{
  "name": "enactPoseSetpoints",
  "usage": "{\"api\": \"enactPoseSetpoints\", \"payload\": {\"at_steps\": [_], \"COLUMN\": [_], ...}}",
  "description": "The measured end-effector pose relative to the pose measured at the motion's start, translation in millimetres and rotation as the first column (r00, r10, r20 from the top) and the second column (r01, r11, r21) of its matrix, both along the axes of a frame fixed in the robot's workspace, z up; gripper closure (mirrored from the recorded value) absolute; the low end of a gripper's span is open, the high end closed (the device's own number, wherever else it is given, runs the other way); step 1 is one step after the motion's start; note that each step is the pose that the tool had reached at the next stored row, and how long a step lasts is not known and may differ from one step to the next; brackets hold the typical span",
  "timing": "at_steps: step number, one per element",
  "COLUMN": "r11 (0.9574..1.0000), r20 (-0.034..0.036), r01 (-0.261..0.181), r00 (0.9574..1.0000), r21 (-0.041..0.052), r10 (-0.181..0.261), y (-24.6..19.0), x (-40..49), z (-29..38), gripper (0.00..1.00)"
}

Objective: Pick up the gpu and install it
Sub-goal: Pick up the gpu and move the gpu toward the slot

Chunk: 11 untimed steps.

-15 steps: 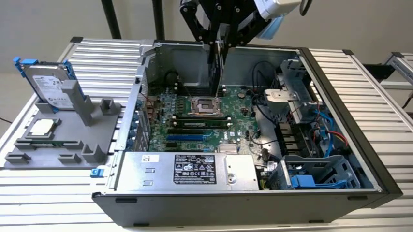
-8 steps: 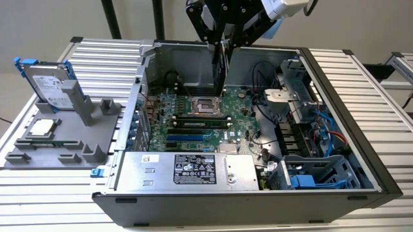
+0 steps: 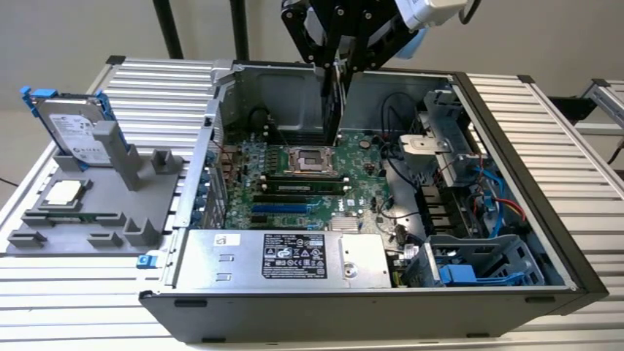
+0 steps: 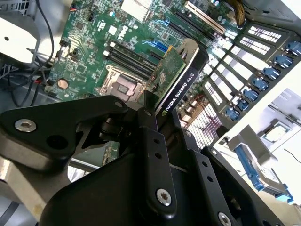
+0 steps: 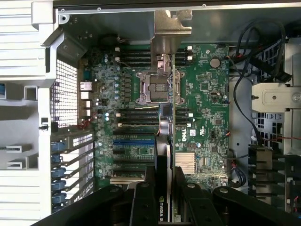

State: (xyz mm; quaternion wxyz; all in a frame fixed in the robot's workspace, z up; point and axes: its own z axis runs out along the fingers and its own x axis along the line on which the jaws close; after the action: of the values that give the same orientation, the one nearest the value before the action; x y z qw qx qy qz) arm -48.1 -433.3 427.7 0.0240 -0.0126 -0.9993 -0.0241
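The gpu point(image 3: 332, 102) hangs on edge inside the open computer case point(image 3: 546, 241), toward its far wall in the exterior view, and it is seated in no slot. The fingers point(image 5: 143, 202) of the gripper point(image 3: 337, 62) are clamped on its upper part, one on each face. In the second wrist view the gpu point(image 4: 176, 75) shows a green circuit-board face on one side and a black face with white lettering on the other, reaching away from the gripper point(image 4: 153, 113) toward the board below. In the first wrist view the gpu point(image 5: 168, 155) is seen edge-on as a thin dark strip running from the gripper point(image 5: 165, 200) across the CPU socket point(image 5: 157, 87), and its silver end bracket point(image 5: 170, 35) lies by the case wall.

Under the card lies the green motherboard point(image 3: 292, 197), with the CPU socket point(image 3: 310, 159) near its middle and blue expansion slots point(image 5: 134, 140) lower down. A silver heatsink point(image 5: 188, 162) sits just beside the line of the card. The grey power supply point(image 3: 283, 256) fills the near side of the case.

On the exterior view's left, close beside the case, a grey holder point(image 3: 88, 227) stands on the ribbed metal tabletop point(image 3: 546, 131) with a silver hard drive point(image 3: 73, 128) in a blue frame leaning upright in it
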Motion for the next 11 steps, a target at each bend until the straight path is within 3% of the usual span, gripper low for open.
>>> {"api": "enactPoseSetpoints", "payload": {"at_steps": [11], "r11": [1.0000], "r20": [0.0000], "r01": [-0.006], "r00": [1.0000], "r21": [0.0000], "r10": [0.006], "y": [0.0], "x": [0.1], "z": [0.0], "gripper": [1.00]}}
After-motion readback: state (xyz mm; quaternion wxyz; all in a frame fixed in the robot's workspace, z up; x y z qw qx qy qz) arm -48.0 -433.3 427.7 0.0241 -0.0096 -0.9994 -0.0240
